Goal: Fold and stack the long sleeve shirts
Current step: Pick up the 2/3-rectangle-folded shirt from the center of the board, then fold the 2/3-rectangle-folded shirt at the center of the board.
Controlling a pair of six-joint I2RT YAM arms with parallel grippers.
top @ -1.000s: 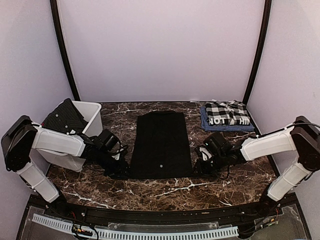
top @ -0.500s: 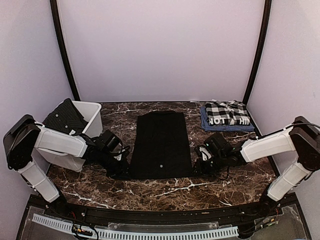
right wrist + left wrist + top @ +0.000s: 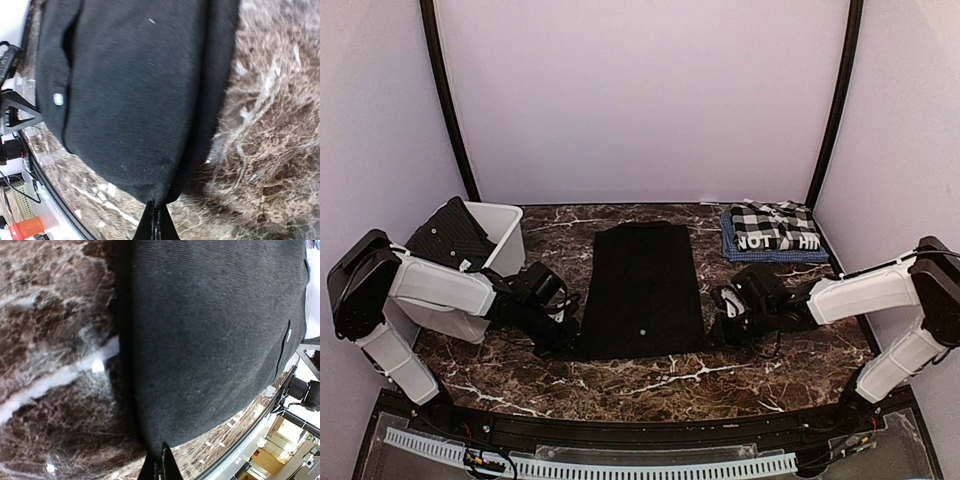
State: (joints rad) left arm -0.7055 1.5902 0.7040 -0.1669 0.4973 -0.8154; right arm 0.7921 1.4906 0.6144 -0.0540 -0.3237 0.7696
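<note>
A plain black long sleeve shirt (image 3: 642, 290) lies flat as a long rectangle in the middle of the table, its small white button (image 3: 642, 330) toward the near end. My left gripper (image 3: 570, 346) is shut on its near left corner, and the left wrist view shows the cloth (image 3: 210, 330) pinched at the closed tips (image 3: 159, 461). The right gripper (image 3: 713, 338) is shut on the near right corner, with the fabric (image 3: 135, 90) drawn into its tips (image 3: 156, 212). A folded checked shirt (image 3: 775, 232) lettered "NOT" rests at the back right.
A white plastic bin (image 3: 505, 228) leans at the left with another black shirt (image 3: 448, 236) spilling from it. The brown marble tabletop (image 3: 640, 385) ends at a black rail near the arm bases. Purple walls enclose three sides.
Both grippers have closed from partly open onto the black shirt's near corners. The near hem now looks drawn slightly wider; the arms barely shifted.
</note>
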